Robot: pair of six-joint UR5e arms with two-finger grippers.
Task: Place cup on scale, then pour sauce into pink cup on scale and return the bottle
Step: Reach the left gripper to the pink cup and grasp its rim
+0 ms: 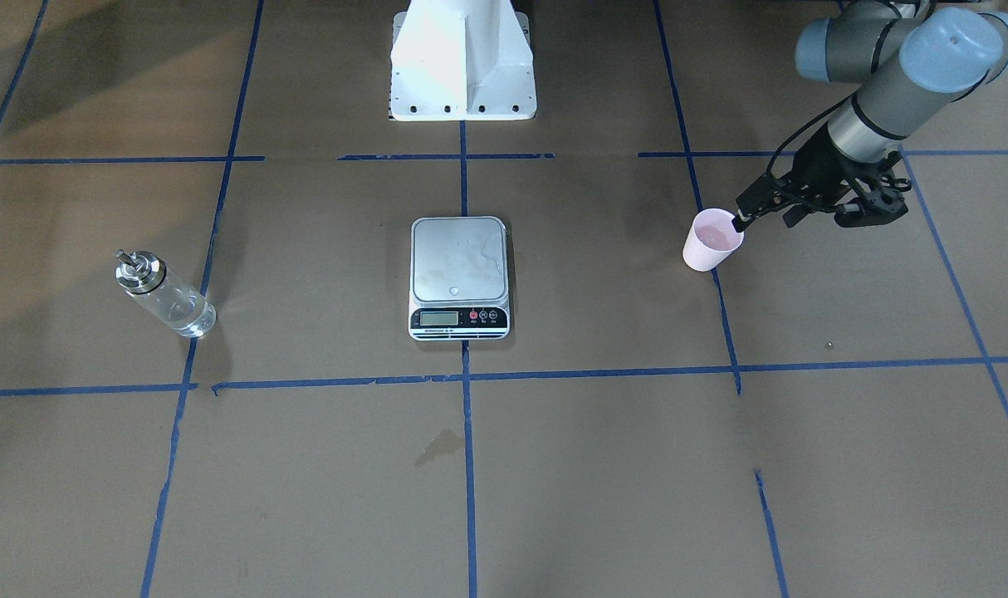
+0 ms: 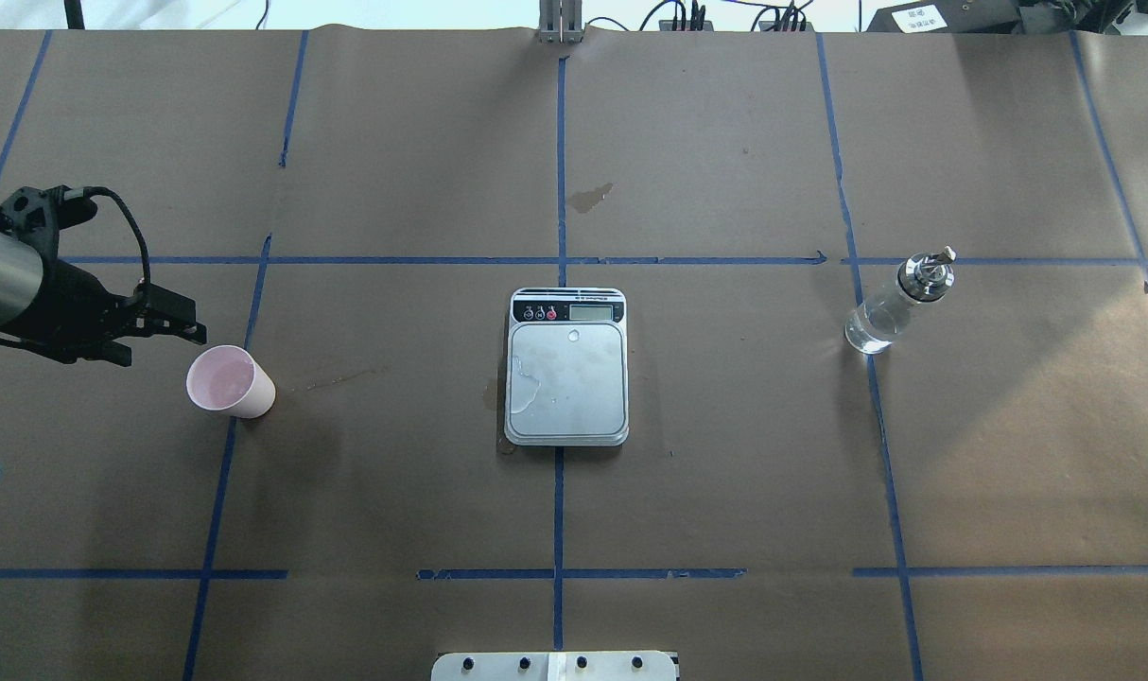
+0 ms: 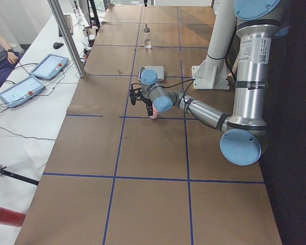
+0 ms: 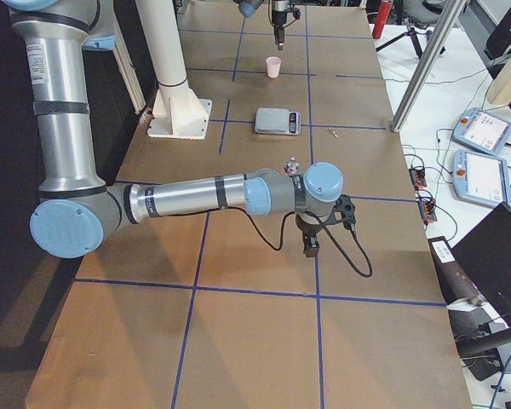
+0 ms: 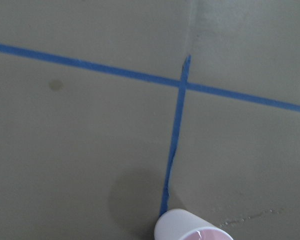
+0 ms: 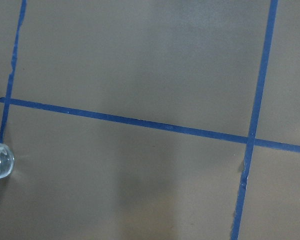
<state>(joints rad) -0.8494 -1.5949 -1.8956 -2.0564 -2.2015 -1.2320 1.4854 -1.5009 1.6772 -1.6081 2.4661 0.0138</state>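
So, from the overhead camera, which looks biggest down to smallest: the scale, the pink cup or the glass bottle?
1. The scale, clearly the largest.
2 and 3. The bottle and the cup look about alike. The bottle appears longer but thinner, so I won't rank them.

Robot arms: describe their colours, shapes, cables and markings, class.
The left arm and right arm are silver tubes with pale blue joint caps, black bands and a white label. The left end effector and right end effector are black, each trailing a looping black cable.
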